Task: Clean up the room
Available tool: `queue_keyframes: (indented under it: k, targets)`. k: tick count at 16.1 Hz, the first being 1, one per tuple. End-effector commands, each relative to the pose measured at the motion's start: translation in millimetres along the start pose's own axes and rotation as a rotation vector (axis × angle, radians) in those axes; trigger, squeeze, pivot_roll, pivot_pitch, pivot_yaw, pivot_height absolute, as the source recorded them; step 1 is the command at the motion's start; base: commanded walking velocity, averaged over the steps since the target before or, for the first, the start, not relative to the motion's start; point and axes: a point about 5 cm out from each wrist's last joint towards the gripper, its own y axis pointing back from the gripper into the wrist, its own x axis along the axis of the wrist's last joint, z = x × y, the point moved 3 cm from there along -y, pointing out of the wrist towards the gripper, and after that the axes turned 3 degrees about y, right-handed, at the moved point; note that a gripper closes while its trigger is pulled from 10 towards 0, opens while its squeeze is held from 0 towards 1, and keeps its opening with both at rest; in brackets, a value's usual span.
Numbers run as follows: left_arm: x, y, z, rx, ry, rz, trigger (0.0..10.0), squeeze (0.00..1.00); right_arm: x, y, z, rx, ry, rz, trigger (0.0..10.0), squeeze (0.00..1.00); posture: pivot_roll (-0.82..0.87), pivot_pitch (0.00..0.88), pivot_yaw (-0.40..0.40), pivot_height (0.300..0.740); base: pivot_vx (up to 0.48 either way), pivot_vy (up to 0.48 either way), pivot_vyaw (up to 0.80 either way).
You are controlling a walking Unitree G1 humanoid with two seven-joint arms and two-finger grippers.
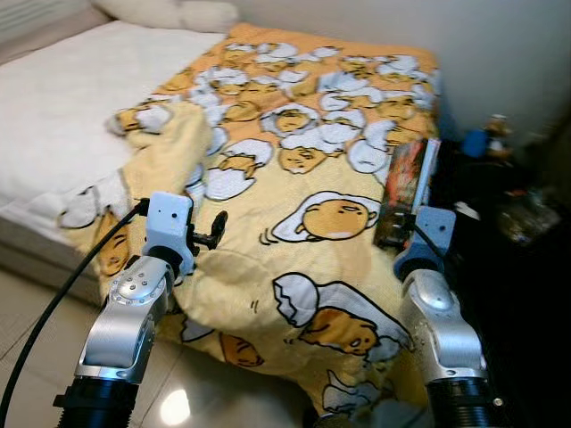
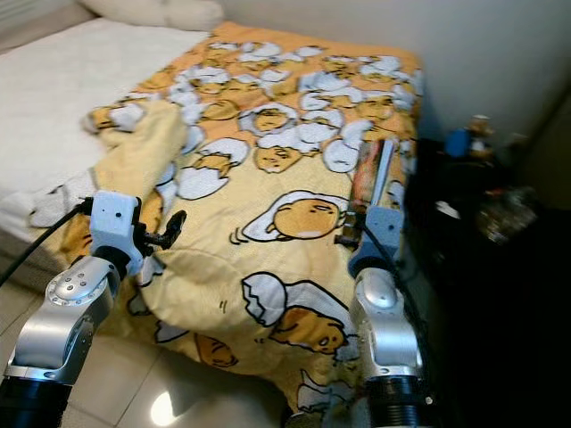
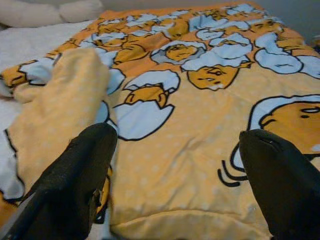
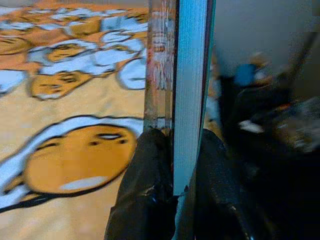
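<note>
A yellow blanket (image 1: 303, 178) printed with egg characters covers the bed, and its left part is folded back in a rumpled heap (image 1: 169, 147). My left gripper (image 1: 212, 234) hovers open just above the blanket near the bed's front left edge; in the left wrist view its fingers (image 3: 75, 185) stand wide apart with only fabric beyond them. My right gripper (image 1: 400, 234) is shut on a thin book (image 1: 409, 183) at the blanket's right edge. The right wrist view has the book (image 4: 190, 75) standing on edge, with its near end pinched between the black fingertips (image 4: 145, 190).
White sheet (image 1: 53, 98) and a pillow (image 1: 169, 13) lie at the bed's left and head. A dark side table (image 1: 500, 205) with a blue object (image 1: 475, 143) and clutter stands close on the right. Glossy tiled floor (image 1: 27, 339) lies before the bed.
</note>
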Motion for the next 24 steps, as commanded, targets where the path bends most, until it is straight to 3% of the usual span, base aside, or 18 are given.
queue_keyframes:
  k: [1,3,4,5,7,8,11,15,18,24]
  targets:
    - [3.6,1.9,-3.0,0.011,0.005,0.009,10.0,0.00,22.8,-1.6,4.6,-0.022,0.023,0.102,10.0,0.00,0.05,0.000,-0.012,0.740,0.000,0.266,-0.80]
    - [6.8,0.6,-6.4,0.020,0.002,0.014,10.0,0.00,26.0,-3.8,7.5,-0.046,-0.024,0.120,10.0,0.00,0.06,0.000,-0.014,0.740,0.000,0.315,-0.80]
    - [7.3,-0.1,-7.1,0.022,0.000,0.014,10.0,0.00,21.9,-5.4,7.4,-0.048,-0.010,0.083,10.0,0.00,0.05,0.000,-0.014,0.740,0.000,0.319,-0.80]
    - [6.0,-0.5,-6.9,0.024,0.001,0.011,10.0,0.00,18.8,-4.6,2.5,-0.013,-0.058,0.070,10.0,0.00,0.05,0.000,-0.012,0.740,0.000,0.322,-0.80]
    - [2.5,0.5,-6.5,0.026,0.008,0.003,10.0,0.00,20.1,-4.2,4.6,-0.063,-0.035,0.115,10.0,0.00,0.04,0.000,-0.011,0.740,0.000,0.324,-0.80]
    - [1.6,1.4,-6.1,0.028,0.012,0.000,10.0,0.00,15.9,-4.6,5.3,-0.072,-0.036,0.087,10.0,0.00,0.04,0.000,-0.019,0.740,0.000,0.322,-0.80]
    - [2.0,2.5,-4.5,0.022,0.029,0.002,10.0,0.00,8.3,-2.2,-4.3,0.021,-0.130,0.030,10.0,0.00,0.05,0.000,-0.022,0.740,0.000,0.325,-0.20]
    - [1.3,4.8,-5.7,0.024,0.028,-0.002,10.0,0.00,8.6,-0.6,-8.7,0.035,-0.185,0.026,10.0,0.00,0.04,0.000,-0.018,0.740,0.000,0.330,-0.47]
    - [1.6,4.5,-4.7,0.023,0.028,-0.003,10.0,0.00,9.7,-0.7,-10.1,0.055,-0.185,0.024,10.0,0.00,0.04,0.000,-0.017,0.740,0.000,0.339,-0.80]
    - [-0.1,3.8,-7.0,0.030,0.029,-0.009,10.0,0.00,16.2,-0.7,-14.7,0.082,-0.170,0.058,10.0,0.00,0.03,0.000,-0.003,0.740,0.000,0.391,0.00]
